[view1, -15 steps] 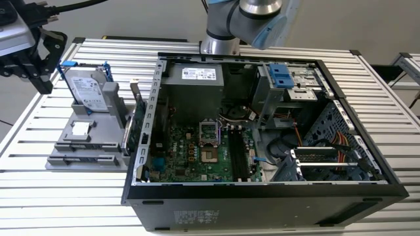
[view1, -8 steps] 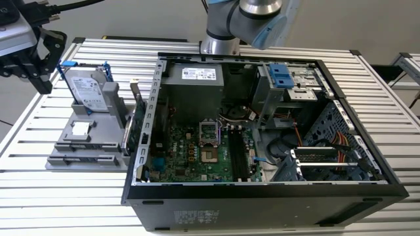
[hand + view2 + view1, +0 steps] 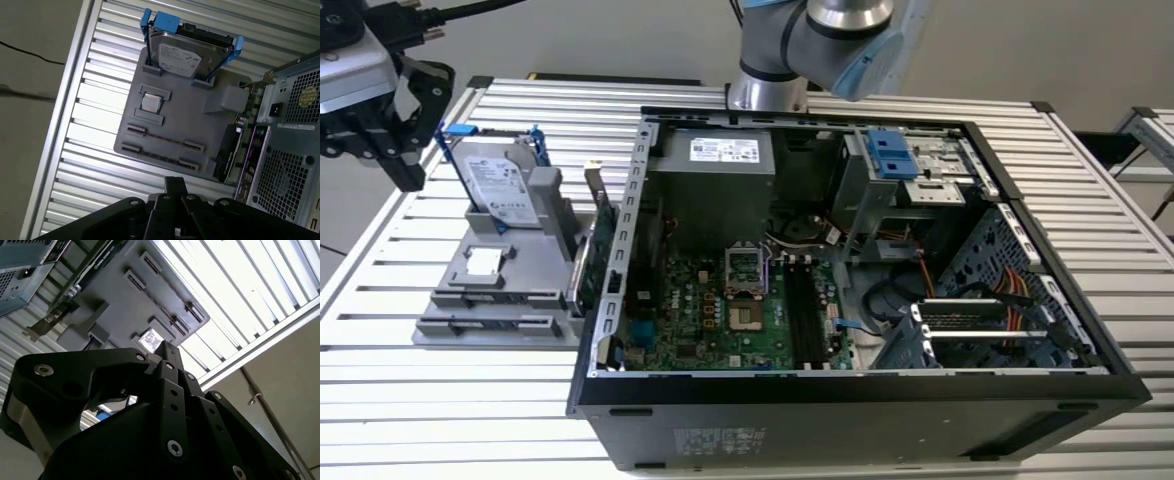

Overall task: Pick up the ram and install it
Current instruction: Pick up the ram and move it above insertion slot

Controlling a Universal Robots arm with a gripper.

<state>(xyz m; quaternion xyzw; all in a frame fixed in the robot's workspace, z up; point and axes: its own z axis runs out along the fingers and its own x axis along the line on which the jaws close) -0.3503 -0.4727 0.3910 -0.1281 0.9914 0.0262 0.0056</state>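
Below and just ahead of the end effector (image 3: 175, 182), a thin dark strip judged to be the ram (image 3: 165, 139) is seen standing on edge between two slotted holders of the grey tray (image 3: 180, 117) on the table (image 3: 95, 107), apart from it. Its long axis is laid crosswise to the end effector, with the processor chip (image 3: 151, 102) and the hard drive (image 3: 180, 55) beyond. The end effector is closed.

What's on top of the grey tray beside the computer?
A silver hard drive stands in the grey tray, a square chip lies flat, a circuit card stands at its edge. The drive hides what is under it.
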